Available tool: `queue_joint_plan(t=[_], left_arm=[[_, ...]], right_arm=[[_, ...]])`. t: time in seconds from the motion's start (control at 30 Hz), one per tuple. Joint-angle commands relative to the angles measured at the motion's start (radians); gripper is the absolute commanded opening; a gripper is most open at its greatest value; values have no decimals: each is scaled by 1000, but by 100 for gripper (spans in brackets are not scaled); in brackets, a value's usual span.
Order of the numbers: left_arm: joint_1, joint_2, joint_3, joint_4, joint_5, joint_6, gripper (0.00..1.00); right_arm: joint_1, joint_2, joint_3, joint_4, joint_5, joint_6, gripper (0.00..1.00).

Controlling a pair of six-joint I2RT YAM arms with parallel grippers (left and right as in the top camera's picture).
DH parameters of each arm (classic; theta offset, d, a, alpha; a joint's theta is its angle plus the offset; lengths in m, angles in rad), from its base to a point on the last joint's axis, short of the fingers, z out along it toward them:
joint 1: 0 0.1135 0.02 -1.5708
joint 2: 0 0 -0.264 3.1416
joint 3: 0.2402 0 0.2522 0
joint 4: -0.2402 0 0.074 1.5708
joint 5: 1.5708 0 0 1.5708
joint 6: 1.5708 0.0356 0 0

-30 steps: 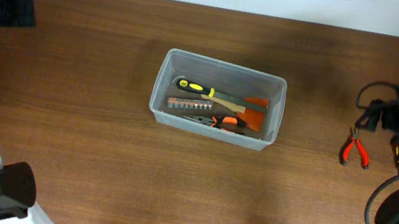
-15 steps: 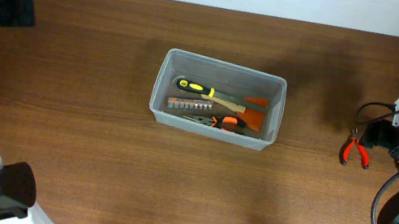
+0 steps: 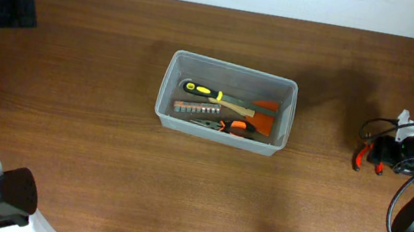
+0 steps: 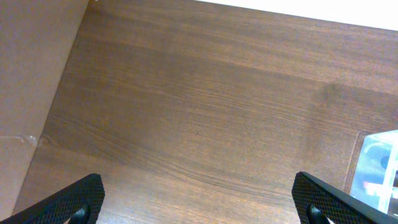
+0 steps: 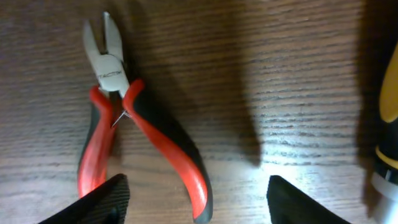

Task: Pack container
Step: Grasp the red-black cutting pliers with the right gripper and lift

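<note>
Near the right edge, the right gripper (image 5: 198, 193) is held spread over the red pliers (image 5: 155, 127), seemingly for grasping. The container (image 3: 234, 67) is set mid-counter.

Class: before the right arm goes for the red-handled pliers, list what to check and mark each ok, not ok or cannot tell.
1. Right gripper open: ok.
2. Pliers inside its opening: ok, though off to one side.
3. Pliers free of the yellow-and-black tool: ok, apart.
4. Container has room left: ok, bare floor along the far wall.
5. Left gripper out of the way: ok, open, far from the container.
6. Gripper's height above the pliers: cannot tell.
</note>
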Motion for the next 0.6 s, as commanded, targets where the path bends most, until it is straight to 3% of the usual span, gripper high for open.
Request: queue_joint_plan(t=[0.0, 0.07, 0.43, 0.57], left_arm=[[3, -5, 1, -1, 7, -9, 99], [3, -5, 1, -1, 7, -9, 99], [3, -5, 1, -1, 7, -9, 99], [3, -5, 1, -1, 7, -9, 99]], right_arm=[[-2, 2, -26, 19, 11, 0, 67], [-2, 2, -32, 29, 12, 0, 57], [-1, 3, -89, 69, 23, 37, 47], [-1, 3, -91, 74, 23, 82, 26]])
